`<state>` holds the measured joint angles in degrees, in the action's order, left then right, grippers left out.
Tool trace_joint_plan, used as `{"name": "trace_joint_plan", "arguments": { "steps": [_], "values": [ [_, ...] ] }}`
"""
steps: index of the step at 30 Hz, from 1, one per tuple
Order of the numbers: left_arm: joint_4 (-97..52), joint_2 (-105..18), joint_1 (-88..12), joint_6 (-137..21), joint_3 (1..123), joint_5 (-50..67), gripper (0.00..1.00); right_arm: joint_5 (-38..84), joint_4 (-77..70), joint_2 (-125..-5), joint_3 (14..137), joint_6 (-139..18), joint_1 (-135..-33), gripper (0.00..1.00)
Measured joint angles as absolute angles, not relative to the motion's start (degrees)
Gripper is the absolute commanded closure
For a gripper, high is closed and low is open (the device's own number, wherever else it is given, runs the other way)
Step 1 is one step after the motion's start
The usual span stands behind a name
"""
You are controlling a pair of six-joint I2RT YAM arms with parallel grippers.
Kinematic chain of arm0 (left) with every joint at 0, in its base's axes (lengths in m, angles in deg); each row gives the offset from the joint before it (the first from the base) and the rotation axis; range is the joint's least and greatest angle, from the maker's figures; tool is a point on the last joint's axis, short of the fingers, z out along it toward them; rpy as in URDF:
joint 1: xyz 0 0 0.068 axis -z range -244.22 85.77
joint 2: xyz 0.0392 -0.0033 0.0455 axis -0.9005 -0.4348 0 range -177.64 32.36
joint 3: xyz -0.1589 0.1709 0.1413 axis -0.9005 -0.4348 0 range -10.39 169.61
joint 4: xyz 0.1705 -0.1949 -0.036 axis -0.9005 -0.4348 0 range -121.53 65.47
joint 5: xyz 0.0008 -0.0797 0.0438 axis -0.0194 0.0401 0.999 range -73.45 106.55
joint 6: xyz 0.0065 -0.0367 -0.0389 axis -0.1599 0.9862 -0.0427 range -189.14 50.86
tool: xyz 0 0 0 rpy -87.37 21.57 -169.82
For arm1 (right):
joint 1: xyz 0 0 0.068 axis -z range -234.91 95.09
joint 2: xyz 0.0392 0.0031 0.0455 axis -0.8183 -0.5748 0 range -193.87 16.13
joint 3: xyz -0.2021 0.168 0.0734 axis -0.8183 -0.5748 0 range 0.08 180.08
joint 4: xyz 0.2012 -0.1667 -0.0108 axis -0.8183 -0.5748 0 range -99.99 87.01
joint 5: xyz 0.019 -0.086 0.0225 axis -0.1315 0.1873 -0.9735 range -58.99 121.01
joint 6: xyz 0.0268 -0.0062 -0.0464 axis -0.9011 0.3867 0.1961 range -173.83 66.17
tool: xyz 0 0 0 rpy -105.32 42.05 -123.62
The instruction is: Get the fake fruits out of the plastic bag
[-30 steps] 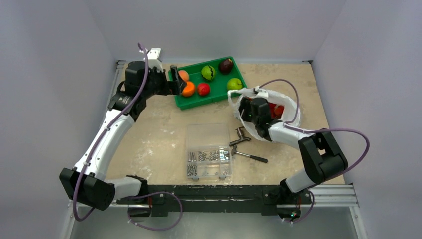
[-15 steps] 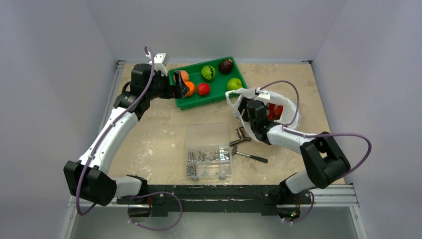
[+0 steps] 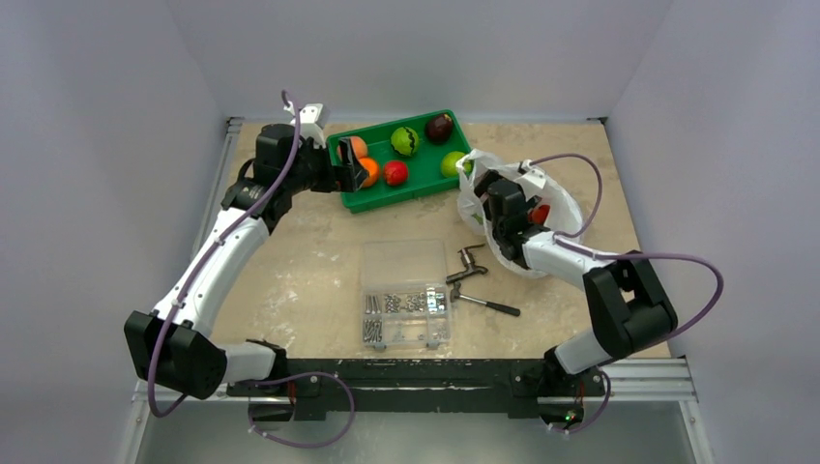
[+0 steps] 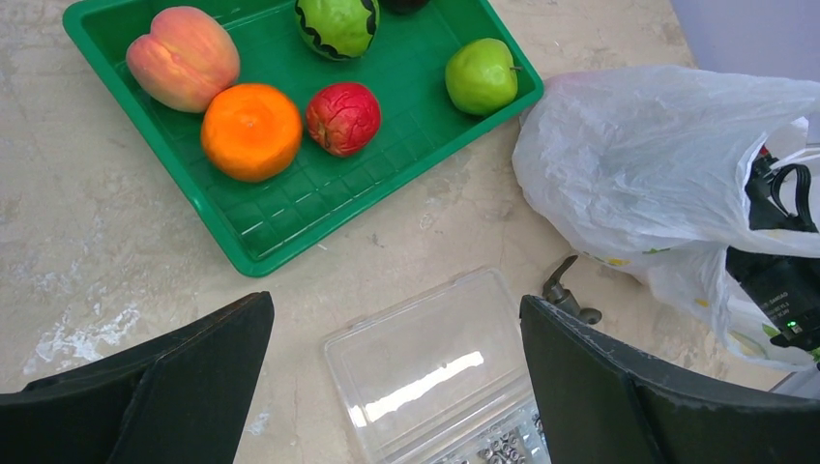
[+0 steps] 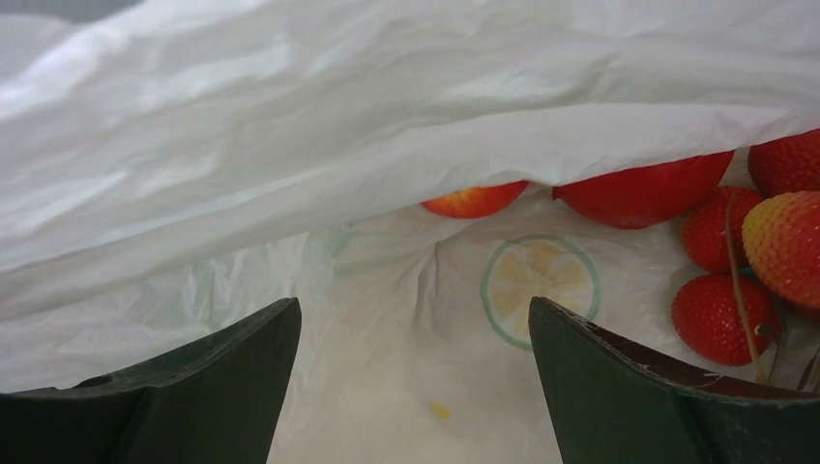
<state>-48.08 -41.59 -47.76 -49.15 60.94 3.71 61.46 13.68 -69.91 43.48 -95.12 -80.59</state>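
Several glossy red plastic fruits [image 5: 643, 188] lie inside crinkly white bag [image 5: 290, 145], hence right gripper [image 5: 411, 309] pokes inside, spread, empty; left gripper [image 4: 396, 302] spread too.

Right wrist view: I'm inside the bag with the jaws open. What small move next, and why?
Probably slide the right gripper toward the right of its view, onto the small red fruit. Its jaws stand open over bare plastic bag only; that fruit lies uncovered off to the right, while a fold overhangs the large red fruit farther in.
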Motion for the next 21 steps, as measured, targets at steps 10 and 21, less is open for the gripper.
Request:
{"name": "trace_joint_plan", "arguments": {
  "steps": [10, 21],
  "values": [
    [-48.1, -43.4, -47.8, -49.1, 60.9, 3.6, 0.0, 57.1, 14.9, -76.7, 45.9, -99.2, -73.5, 0.09],
    [-48.1, -44.0, -47.8, -49.1, 60.9, 3.2, 0.0, 55.3, 18.7, -85.8, 53.4, -97.1, -72.7, 0.01]
  ]
}}
